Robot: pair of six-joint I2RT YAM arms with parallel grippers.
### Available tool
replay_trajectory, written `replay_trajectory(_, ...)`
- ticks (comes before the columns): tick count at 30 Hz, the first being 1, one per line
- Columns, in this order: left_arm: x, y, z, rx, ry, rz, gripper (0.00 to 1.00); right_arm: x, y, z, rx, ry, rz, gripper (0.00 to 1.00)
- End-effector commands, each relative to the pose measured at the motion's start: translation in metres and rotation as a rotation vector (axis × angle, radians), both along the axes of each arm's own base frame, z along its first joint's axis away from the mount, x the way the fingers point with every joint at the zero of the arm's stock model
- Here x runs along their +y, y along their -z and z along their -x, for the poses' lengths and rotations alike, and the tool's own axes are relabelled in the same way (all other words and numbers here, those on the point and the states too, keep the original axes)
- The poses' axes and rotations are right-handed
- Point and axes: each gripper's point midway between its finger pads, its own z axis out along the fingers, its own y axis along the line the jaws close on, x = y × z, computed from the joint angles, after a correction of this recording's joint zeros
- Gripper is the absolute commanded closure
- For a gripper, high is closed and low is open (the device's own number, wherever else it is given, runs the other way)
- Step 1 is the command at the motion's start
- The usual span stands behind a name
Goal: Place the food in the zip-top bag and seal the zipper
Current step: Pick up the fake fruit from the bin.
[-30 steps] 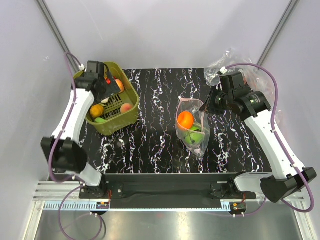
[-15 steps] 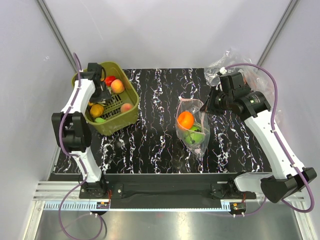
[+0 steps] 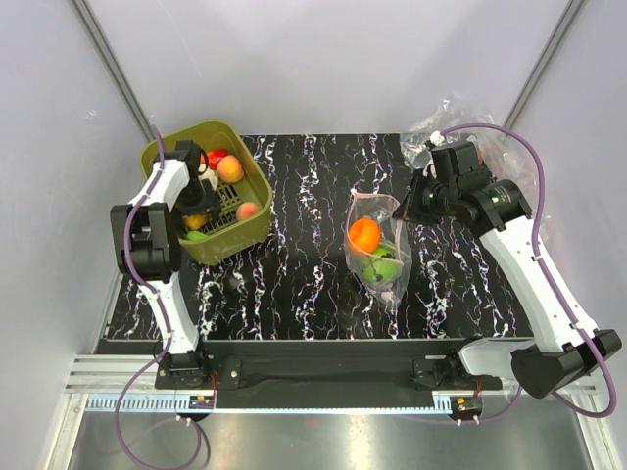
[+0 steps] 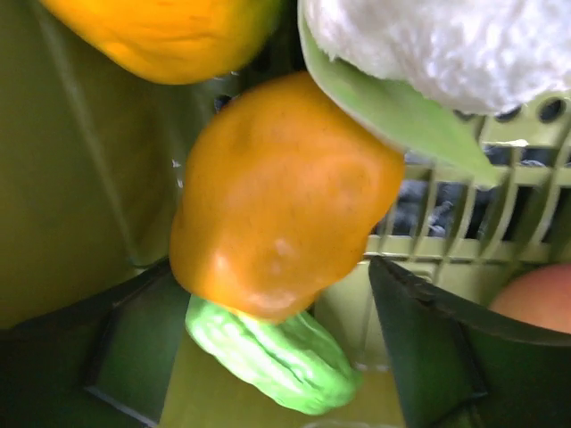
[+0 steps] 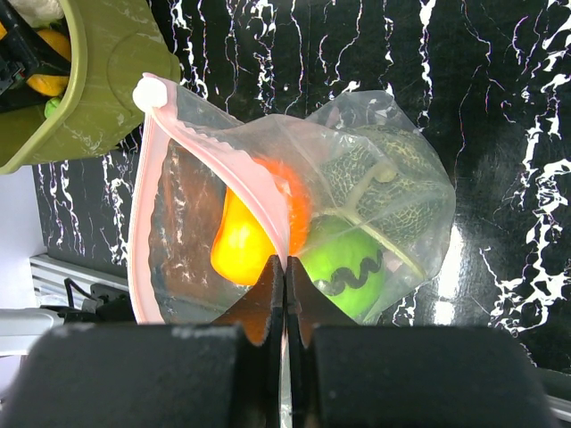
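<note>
Left tool [image 4: 268, 343] has dipped into the tub [image 3: 240, 230], spread wide astride an orange [image 4: 277, 196], likely the next pick. Right tool [image 5: 284, 294] stays pinched on the zipper [image 5: 223, 178].

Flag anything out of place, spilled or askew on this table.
Nothing is spilled or damaged. The zip-top bag stands upright, its zipper unsealed and bowed open where the right gripper pinches it. Loose clear bags sit crumpled at the far right corner. The remaining food is inside the tub.
</note>
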Motion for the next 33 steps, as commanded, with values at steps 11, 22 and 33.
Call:
replay_trajectory(11,-0.023,-0.083,-0.027,-0.314,0.050,0.135,0.56,-0.003,-0.014,0.000,-0.053,-0.007,-0.008,1.00)
replay_trajectory(22,-0.109,-0.193,-0.007,-0.645,0.175,0.470,0.56,0.002,-0.018,-0.005,-0.056,-0.016,-0.021,1.00)
replay_trajectory(33,-0.251,-0.273,0.041,-0.806,0.588,0.772,0.55,0.005,-0.021,-0.008,-0.058,-0.014,-0.037,1.00)
